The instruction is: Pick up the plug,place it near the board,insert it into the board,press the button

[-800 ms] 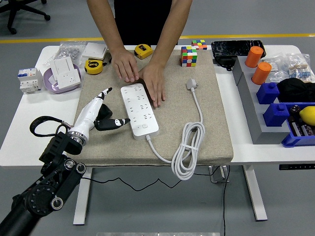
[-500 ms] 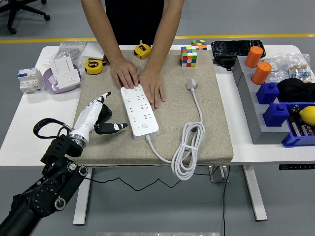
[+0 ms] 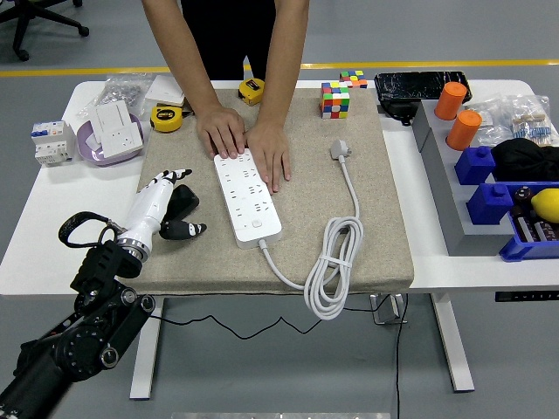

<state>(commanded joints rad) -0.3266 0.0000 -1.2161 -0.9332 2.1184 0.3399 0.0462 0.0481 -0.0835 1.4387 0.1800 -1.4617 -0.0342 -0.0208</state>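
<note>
Plug (image 3: pixel 340 150) unplugged, far right of board (image 3: pixel 248 195); person's hands (image 3: pixel 269 154) pin it.
Left hand (image 3: pixel 168 212) fingers loosely spread, empty. Grip the plug's stiff body; its cord trails springy.

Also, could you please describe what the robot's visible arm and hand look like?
The left arm is black with round silver-ringed joints and a looped black cable near the wrist. The left hand has a white shell and black fingers with white markings.
</note>
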